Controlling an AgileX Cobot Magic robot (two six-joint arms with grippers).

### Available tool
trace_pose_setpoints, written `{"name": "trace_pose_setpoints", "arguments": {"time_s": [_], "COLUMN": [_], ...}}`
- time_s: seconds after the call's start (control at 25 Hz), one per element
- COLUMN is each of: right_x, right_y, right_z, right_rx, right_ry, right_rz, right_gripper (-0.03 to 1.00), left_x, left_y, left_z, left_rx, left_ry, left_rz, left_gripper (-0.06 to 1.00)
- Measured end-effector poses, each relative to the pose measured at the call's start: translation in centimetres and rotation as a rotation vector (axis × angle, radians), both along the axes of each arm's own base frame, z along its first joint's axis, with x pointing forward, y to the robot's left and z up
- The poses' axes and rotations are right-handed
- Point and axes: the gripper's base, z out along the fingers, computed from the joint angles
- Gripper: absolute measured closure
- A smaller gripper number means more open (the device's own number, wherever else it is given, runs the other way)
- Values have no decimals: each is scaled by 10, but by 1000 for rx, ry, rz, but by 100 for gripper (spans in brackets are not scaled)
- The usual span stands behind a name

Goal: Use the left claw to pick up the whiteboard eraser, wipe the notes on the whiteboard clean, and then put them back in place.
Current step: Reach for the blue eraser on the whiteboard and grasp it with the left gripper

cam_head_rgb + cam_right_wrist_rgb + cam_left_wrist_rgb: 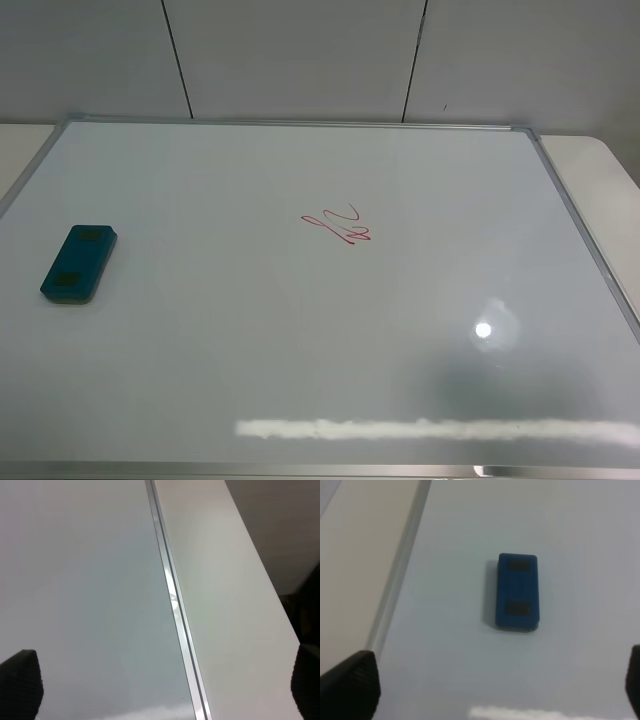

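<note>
The whiteboard eraser [78,264] lies flat near the left edge of the whiteboard [300,330], with nothing touching it. The left claw [492,685] hangs over the board close to it, fingers spread wide and empty. The notes [340,227] sit red near the middle. Over the board's right edge, the right gripper [164,680] is spread wide too, holding nothing.
</note>
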Motion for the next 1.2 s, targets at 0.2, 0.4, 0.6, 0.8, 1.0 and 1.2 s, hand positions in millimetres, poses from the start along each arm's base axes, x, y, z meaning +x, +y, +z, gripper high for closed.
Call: {"name": "trace_pose_setpoints", "arguments": {"time_s": [0.2,0.4,0.6,0.8,1.0,1.2], "right_x": [0,0,0,0,0,0], "right_y": [0,0,0,0,0,0], "right_z": [0,0,0,0,0,0], "right_rx": [0,0,0,0,0,0], "right_ry": [0,0,0,0,0,0], "right_rz": [0,0,0,0,0,0], "right_gripper": [-2,-2,-2,-2,-2,-2], "left_x": [0,0,0,0,0,0], "left_y": [0,0,0,0,0,0], "left_z": [0,0,0,0,0,0], "left_rx": [0,0,0,0,0,0], "left_ry": [0,0,0,0,0,0], "left_rz": [0,0,0,0,0,0], "left_gripper": [-5,-5,-5,-5,-5,-5]}}
